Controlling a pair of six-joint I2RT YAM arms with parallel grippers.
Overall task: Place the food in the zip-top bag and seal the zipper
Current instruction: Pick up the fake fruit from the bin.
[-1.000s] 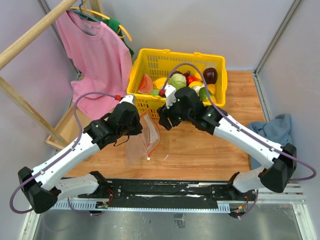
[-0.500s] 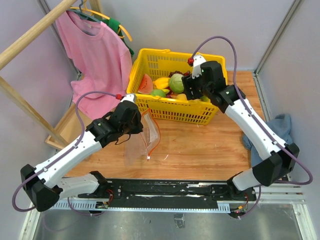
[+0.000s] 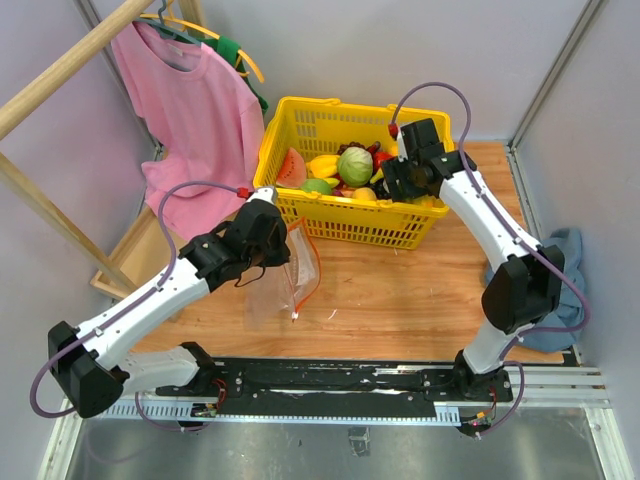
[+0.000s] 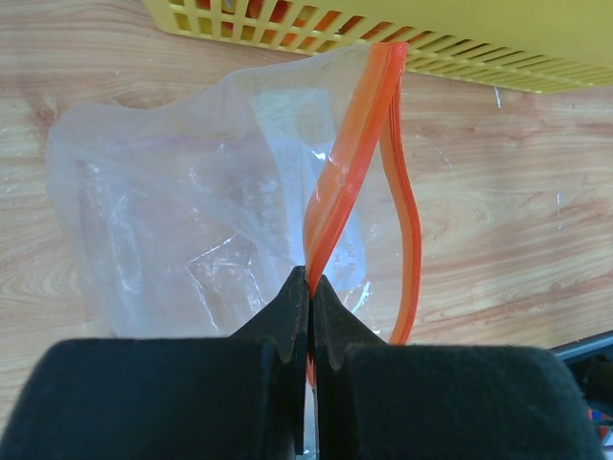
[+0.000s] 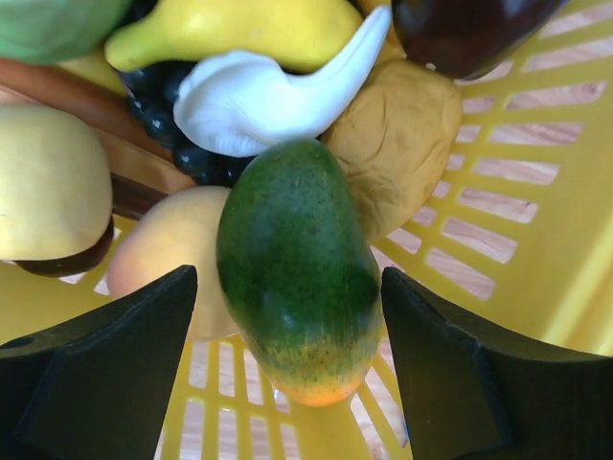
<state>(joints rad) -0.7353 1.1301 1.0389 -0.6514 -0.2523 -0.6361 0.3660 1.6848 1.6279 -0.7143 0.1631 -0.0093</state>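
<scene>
I'm pinching the zipper (image 4: 345, 163) tight in the left gripper (image 4: 308, 278); the bag (image 4: 192, 220) is sagging, thin and limp, at 7 o'clock of the basket (image 5: 498, 230). The right gripper (image 5: 287, 369) is hovering spread around the mango (image 5: 292, 259) at the basket's 3 o'clock end. Likely glossy, rigid, slippery, so I'm aiming mid-belly.

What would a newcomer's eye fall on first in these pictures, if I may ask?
The yellow basket of toy food at the table's far side, with the right end effector open over a green fruit. Nearer, the left end effector pinches the clear bag's orange zipper.
</scene>
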